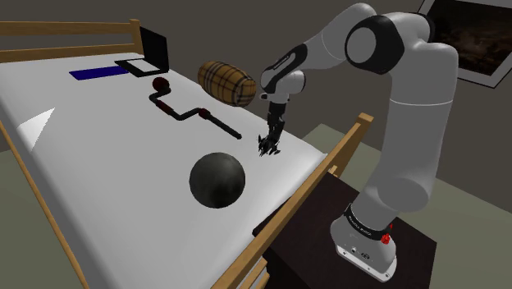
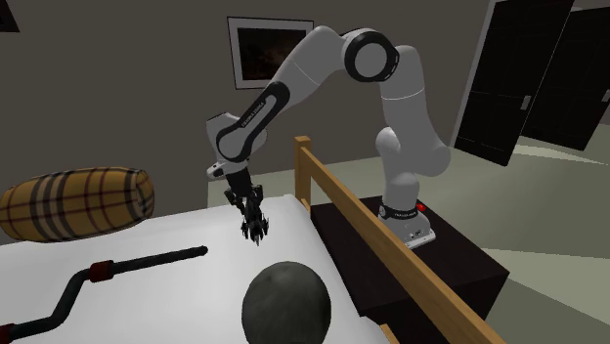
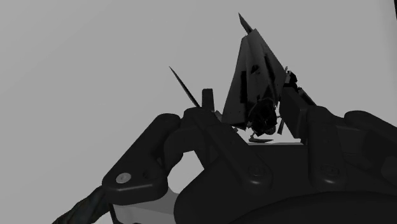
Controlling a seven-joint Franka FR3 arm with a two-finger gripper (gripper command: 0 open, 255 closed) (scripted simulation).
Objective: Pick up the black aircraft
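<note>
A crank tool is laid beyond the dark ball on the bed; a plaid cushion is set farther beyond

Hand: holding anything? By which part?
The black aircraft, clasped by the hand at the end nearest it; the pointed end sticks out.

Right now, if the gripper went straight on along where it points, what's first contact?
The black aircraft, right at the tip of the gripper; the white bed surface lies just behind it. Whether they already touch is unclear.

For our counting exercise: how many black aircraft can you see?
1. The black aircraft is clasped in the gripper, near the wooden side rail of the bed; none seems hidden.
</note>
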